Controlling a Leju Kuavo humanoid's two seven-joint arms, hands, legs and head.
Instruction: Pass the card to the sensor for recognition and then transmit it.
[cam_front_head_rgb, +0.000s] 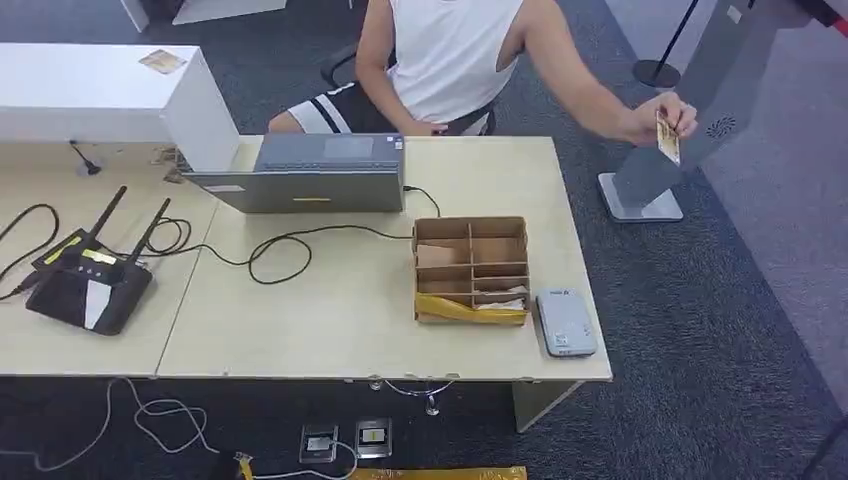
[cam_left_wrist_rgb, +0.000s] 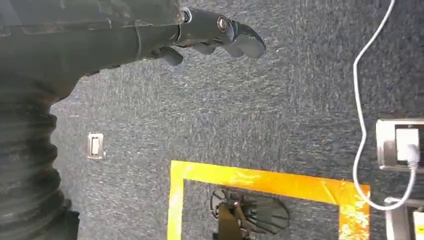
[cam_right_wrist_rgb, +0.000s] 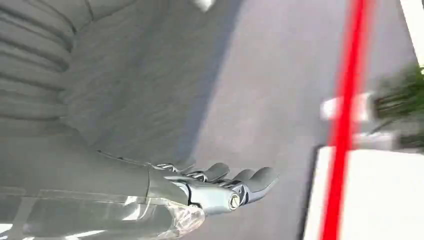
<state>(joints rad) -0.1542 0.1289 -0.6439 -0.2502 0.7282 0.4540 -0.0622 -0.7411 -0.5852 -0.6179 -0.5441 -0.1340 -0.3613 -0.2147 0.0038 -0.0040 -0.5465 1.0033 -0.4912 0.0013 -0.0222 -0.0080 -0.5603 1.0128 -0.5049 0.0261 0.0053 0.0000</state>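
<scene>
A person sitting behind the table holds a small yellowish card (cam_front_head_rgb: 668, 138) out past the table's right end, pinched in one hand (cam_front_head_rgb: 655, 118). A flat grey card sensor (cam_front_head_rgb: 566, 322) lies at the table's front right corner, beside a wooden compartment box (cam_front_head_rgb: 470, 270). My left hand (cam_left_wrist_rgb: 210, 31) hangs over dark carpet in the left wrist view, fingers stretched out, holding nothing. In the right wrist view my right hand (cam_right_wrist_rgb: 220, 187) is likewise held out flat and empty over grey floor.
A grey laptop-like unit (cam_front_head_rgb: 310, 172), a black router (cam_front_head_rgb: 90, 285), a white box (cam_front_head_rgb: 100, 95) and loose cables sit on the beige table (cam_front_head_rgb: 330, 330). A grey floor stand (cam_front_head_rgb: 690, 110) rises right of the table. Yellow tape (cam_left_wrist_rgb: 260, 181) marks the carpet.
</scene>
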